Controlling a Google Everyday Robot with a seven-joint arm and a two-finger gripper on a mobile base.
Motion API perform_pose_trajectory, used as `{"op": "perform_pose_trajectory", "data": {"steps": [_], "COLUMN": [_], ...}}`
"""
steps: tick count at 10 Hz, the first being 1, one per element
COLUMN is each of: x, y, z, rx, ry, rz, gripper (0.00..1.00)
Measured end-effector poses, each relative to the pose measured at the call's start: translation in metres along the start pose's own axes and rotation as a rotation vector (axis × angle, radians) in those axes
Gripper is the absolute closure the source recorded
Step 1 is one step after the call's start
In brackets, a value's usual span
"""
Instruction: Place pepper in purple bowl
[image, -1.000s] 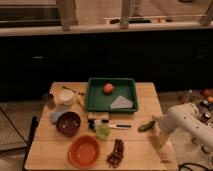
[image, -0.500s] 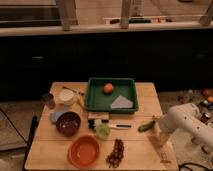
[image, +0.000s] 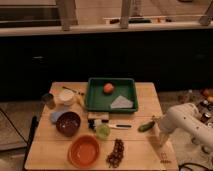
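The pepper (image: 146, 126) is small, slim and green and lies on the wooden table (image: 135, 150) near its right side. The purple bowl (image: 68, 123) stands on the left half of the table, above the orange bowl (image: 83, 151). My gripper (image: 155, 135) hangs from the white arm (image: 185, 119) at the table's right edge, just right of the pepper and very close to it. I cannot tell if it touches the pepper.
A green tray (image: 111, 95) at the back holds an orange fruit (image: 108, 88) and a white cloth (image: 122, 103). A pale-green cup (image: 103, 131), a dark bunch of grapes (image: 116, 153), a white bowl (image: 66, 96), a tin (image: 48, 100) and a marker (image: 120, 126) share the table.
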Motion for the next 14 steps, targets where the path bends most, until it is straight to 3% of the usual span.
{"op": "perform_pose_trajectory", "data": {"steps": [5, 6, 9, 12, 14], "x": [-0.011, -0.013, -0.015, -0.015, -0.015], "y": [-0.008, -0.010, -0.011, -0.010, -0.010], "z": [0.002, 0.006, 0.010, 0.007, 0.006], "rx": [-0.030, -0.041, -0.064, -0.064, -0.066], "ry": [-0.015, -0.019, -0.017, -0.020, -0.019], "rz": [-0.035, -0.042, -0.049, -0.046, -0.047], "gripper": [0.21, 0.27, 0.54, 0.86, 0.99]}}
